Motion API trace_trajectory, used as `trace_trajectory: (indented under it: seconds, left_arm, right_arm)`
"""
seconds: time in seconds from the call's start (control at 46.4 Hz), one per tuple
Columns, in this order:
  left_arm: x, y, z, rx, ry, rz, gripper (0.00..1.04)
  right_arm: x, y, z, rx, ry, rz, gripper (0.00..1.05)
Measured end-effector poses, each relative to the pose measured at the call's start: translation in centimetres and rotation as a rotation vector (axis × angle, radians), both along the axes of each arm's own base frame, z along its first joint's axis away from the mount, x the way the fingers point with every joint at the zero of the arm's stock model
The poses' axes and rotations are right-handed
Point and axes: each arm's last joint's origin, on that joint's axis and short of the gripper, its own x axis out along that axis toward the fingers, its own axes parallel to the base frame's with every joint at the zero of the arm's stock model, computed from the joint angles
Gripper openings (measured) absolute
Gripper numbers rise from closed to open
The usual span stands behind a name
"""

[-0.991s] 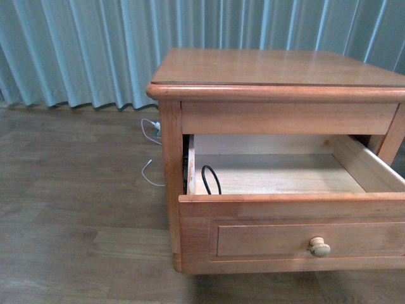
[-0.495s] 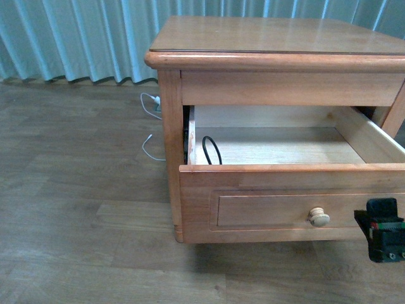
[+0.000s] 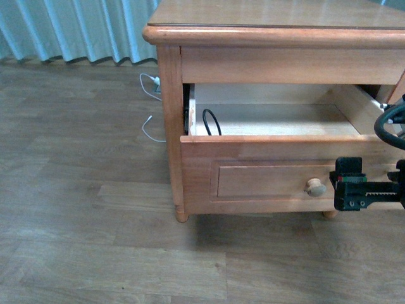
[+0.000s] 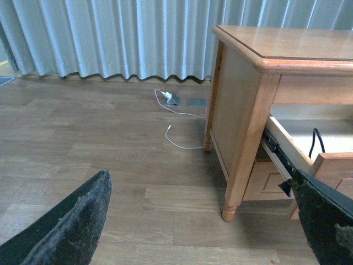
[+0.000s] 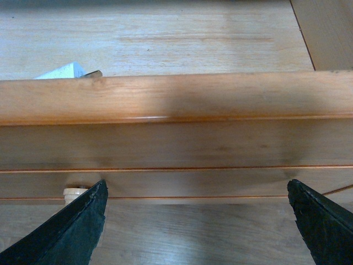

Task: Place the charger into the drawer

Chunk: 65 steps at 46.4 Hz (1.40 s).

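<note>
The drawer [image 3: 272,138] stands pulled out of the wooden cabinet [image 3: 171,126]. Its round pale knob [image 3: 315,187] is on the front panel. Inside at the left end, the charger's black cable loop [image 3: 211,121] rises above the rim. In the right wrist view the charger's white block [image 5: 62,72] lies on the drawer floor behind the front edge [image 5: 176,99]. My right gripper [image 3: 355,183] hangs open in front of the panel, just right of the knob [image 5: 74,192]. My left gripper [image 4: 198,221] is open over the floor beside the cabinet, out of the front view.
A thin white cable [image 4: 177,141] with a white plug [image 4: 167,98] lies on the wood floor left of the cabinet, near the pale curtain [image 4: 110,38]. The cabinet leg [image 4: 230,207] stands close to my left gripper's far finger [image 4: 325,221].
The front view has tipped down, so the cabinet sits higher in the picture. My right gripper came in from the lower right and rose level with the knob.
</note>
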Motion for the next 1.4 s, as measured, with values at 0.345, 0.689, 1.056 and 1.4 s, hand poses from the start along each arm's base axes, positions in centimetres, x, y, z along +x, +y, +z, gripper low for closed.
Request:
trace_trajectory:
  seconds: [0.345, 0.689, 1.056, 1.4]
  left_arm:
    - [0.0, 0.0, 0.0, 0.0, 0.0, 0.0, 0.99]
    - [0.0, 0.0, 0.0, 0.0, 0.0, 0.0, 0.99]
    - [0.0, 0.0, 0.0, 0.0, 0.0, 0.0, 0.99]
    - [0.0, 0.0, 0.0, 0.0, 0.0, 0.0, 0.99]
  right_arm:
    - [3.2, 1.1, 0.2, -0.012, -0.059, -0.041, 0.97]
    - [7.9, 2.2, 0.6, -0.02, -0.114, -0.083, 0.97]
    - [12.1, 2.8, 0.8, -0.006, -0.152, -0.146, 0.97]
    - [13.9, 3.5, 0.2, -0.018, -0.21, -0.228, 0.97]
